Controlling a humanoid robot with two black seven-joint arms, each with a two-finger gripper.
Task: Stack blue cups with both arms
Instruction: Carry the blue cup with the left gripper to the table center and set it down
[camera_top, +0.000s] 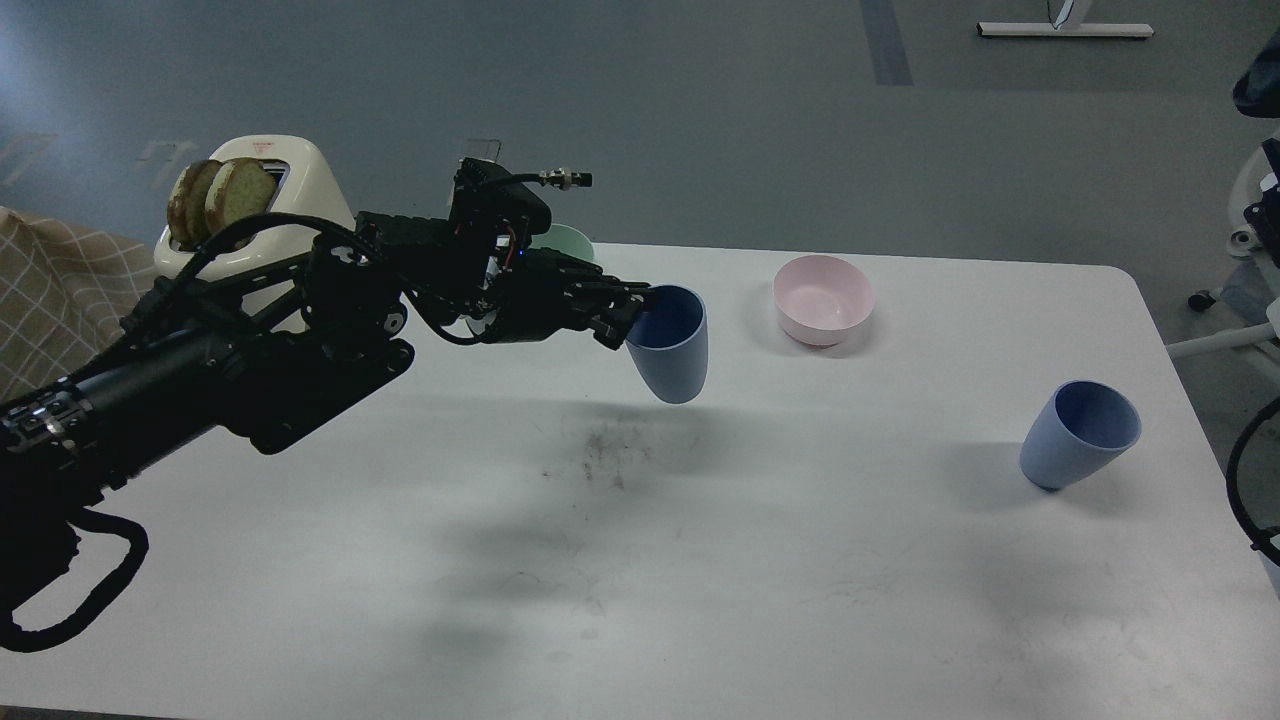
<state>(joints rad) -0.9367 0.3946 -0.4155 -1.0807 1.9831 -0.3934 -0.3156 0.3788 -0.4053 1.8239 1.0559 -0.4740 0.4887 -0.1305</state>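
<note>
My left gripper (636, 312) is shut on the rim of a blue cup (672, 350) and holds it in the air over the middle of the white table (760, 560), mouth up and a little tilted. The second blue cup (1078, 434) stands upright on the table at the right, well apart from the held one. My left arm reaches in from the left edge across the table. My right gripper is out of view; only a loop of its black cable (1240, 480) shows at the right edge.
A cream toaster (290, 190) with two toast slices stands at the back left, partly behind my arm. A mint-green bowl (560, 240) is mostly hidden behind the gripper. A pink bowl (823, 298) sits at the back, right of the held cup.
</note>
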